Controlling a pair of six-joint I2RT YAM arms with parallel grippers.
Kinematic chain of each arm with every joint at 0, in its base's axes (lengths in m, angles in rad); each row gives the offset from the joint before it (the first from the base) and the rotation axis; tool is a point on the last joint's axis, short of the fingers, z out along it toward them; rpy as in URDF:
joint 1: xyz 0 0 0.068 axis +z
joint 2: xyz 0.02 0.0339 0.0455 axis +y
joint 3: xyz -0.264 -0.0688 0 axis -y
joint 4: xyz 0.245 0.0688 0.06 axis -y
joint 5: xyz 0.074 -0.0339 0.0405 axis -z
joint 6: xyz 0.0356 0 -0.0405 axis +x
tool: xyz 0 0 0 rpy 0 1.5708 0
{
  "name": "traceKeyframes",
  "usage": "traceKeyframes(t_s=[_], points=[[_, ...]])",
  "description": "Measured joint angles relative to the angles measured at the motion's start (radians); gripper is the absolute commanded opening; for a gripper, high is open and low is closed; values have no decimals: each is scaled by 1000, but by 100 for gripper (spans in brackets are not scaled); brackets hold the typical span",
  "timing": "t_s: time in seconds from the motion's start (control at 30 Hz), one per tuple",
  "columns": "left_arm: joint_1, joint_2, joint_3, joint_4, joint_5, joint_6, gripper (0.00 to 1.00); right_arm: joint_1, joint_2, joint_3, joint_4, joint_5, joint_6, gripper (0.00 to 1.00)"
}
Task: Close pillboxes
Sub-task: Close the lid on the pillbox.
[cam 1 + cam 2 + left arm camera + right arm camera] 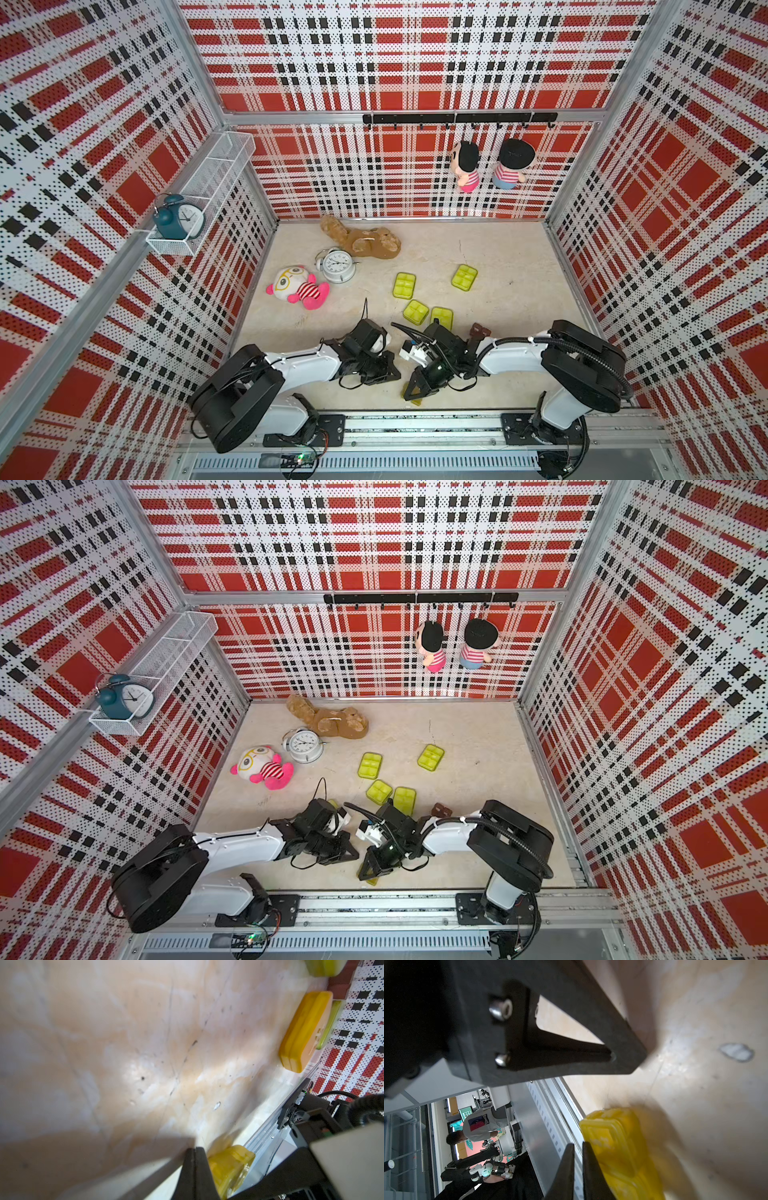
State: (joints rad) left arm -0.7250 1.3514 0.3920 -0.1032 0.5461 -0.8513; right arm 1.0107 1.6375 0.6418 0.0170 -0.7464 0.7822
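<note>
Four lime-green pillboxes lie mid-table in both top views, closed as far as I can tell: [404,285], [464,277], [415,312], [441,318]. A small brown pillbox [478,332] peeks out behind the right arm. A translucent yellow pillbox [618,1142] lies by the front rail, mostly hidden under my right gripper [411,394] in the top views. In the right wrist view that gripper [578,1145] is shut but for a thin slit, with nothing in it and the yellow box beside it. My left gripper [194,1150] is shut and empty, next to the same yellow box [228,1165]. An orange-yellow pillbox [305,1032] lies closed further off.
A white alarm clock [336,266], a brown plush [365,241] and a pink-striped plush [297,286] lie at the back left. Two dolls [465,166] hang from a hook rail. A wire shelf with a blue clock [178,218] is on the left wall. The aluminium rail [415,428] borders the front.
</note>
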Motion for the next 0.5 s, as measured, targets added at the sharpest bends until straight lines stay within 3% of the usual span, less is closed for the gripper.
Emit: traceKeyframes(t_s=[0.37, 0.5], points=[[0, 6, 38, -66, -24, 22, 0, -4, -22, 30, -45, 67, -16, 19], [2, 5, 59, -101, -50, 31, 19, -13, -48, 91, -146, 183, -39, 27]])
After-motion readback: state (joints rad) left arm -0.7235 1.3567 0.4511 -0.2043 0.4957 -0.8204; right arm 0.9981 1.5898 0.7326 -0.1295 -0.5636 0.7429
